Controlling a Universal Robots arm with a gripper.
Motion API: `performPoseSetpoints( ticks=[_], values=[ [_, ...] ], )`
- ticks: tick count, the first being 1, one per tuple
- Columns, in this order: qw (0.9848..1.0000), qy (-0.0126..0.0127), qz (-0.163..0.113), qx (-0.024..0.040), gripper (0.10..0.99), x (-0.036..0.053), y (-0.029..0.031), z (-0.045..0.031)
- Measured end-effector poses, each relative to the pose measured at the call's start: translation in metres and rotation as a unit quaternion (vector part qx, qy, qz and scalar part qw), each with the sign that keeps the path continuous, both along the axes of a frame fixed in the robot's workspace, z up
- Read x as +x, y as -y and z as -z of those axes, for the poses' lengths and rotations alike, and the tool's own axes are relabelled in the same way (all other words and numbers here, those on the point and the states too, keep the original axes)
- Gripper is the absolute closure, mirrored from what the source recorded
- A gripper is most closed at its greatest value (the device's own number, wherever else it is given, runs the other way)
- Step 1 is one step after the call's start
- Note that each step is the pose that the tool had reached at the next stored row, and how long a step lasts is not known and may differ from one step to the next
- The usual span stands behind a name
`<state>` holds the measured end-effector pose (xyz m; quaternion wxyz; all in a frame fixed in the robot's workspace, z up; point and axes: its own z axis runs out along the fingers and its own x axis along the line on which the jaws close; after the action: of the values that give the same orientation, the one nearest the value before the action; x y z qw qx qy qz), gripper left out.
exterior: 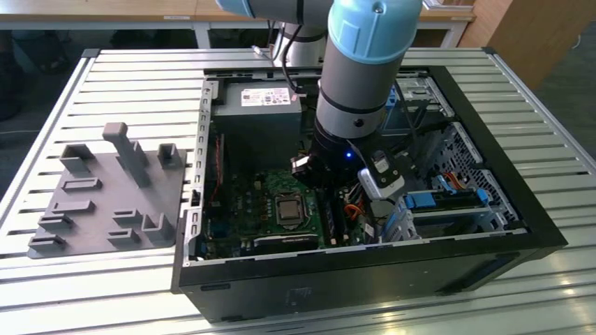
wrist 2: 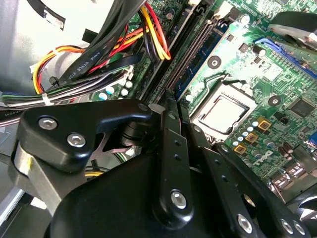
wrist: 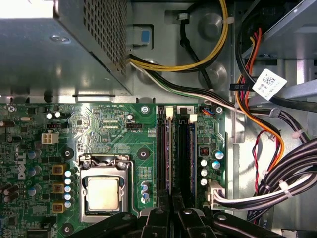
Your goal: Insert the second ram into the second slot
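Nearest to me is the black front wall of the open computer case (exterior: pixel 373 279), and just behind it lies the green motherboard (exterior: pixel 270 188) with its processor socket (exterior: pixel 289 208). Beside the socket, toward the exterior view's right, the arm (exterior: pixel 359 84) reaches down into the case, and the gripper (wrist: pixel 172 199) sits right over the memory slots (wrist: pixel 184 148). Its fingers (wrist: pixel 159 214) are drawn close together. To my eye they pinch the second ram (wrist: pixel 170 158), which stands on edge in line with one of those slots.

So I judge the fetching and lining up done. Whether the strip is pressed fully home I cannot tell; the white latch (wrist: pixel 169 112) at its far end gives no clear sign.

From above, the ram is only a thin dark line with a paler bluish edge, its chips hidden. Off to the exterior view's left a grey holder tray (exterior: pixel 102 188) lies on the slatted table (exterior: pixel 121 77). Farther back in the case sits the power supply box (exterior: pixel 261 105), trailing coloured cables (wrist: pixel 198 62).
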<state>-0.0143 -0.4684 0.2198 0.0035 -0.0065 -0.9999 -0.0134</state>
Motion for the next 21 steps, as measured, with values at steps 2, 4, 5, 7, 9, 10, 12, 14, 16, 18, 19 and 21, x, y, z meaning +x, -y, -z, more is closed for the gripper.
performPoseSetpoints(
  ticks=[2, 4, 5, 7, 9, 10, 12, 14, 16, 18, 19, 21],
  values=[
    [1.0, -0.0002, 0.0, -0.0004, 0.949, 0.0, 0.0001, 0.0008],
    [1.0, -0.0005, 0.0, -0.0006, 0.949, 0.0, 0.0001, 0.0021],
    [1.0, -0.0006, 0.0, -0.0005, 0.949, 0.0, 0.0002, 0.0028],
    [1.0, -0.0007, 0.0, -0.0002, 0.949, 0.0, 0.0001, 0.0038],
    [1.0, -0.0009, 0.0, -0.0001, 0.949, 0.0001, 0.0, 0.0039],
    [1.0, -0.0009, 0.0, -0.0001, 0.949, 0.0001, 0.0, 0.0037],
    [1.0, -0.0009, 0.0, 0.0003, 0.949, 0.0002, -0.0001, 0.0025],
    [1.0, -0.0009, 0.0, 0.0004, 0.949, 0.0005, -0.0002, 0.0012],
    [1.0, -0.0011, 0.0, -0.0003, 0.949, 0.001, -0.0002, 0.0002],
    [1.0, -0.0014, -0.001, -0.0007, 0.949, 0.0013, 0.0, -0.001],
    [1.0, -0.0015, -0.001, -0.0008, 0.949, 0.0013, 0.0, -0.0016],
    [1.0, -0.0014, -0.001, -0.0007, 0.949, 0.0015, 0.0, -0.002]
  ],
)
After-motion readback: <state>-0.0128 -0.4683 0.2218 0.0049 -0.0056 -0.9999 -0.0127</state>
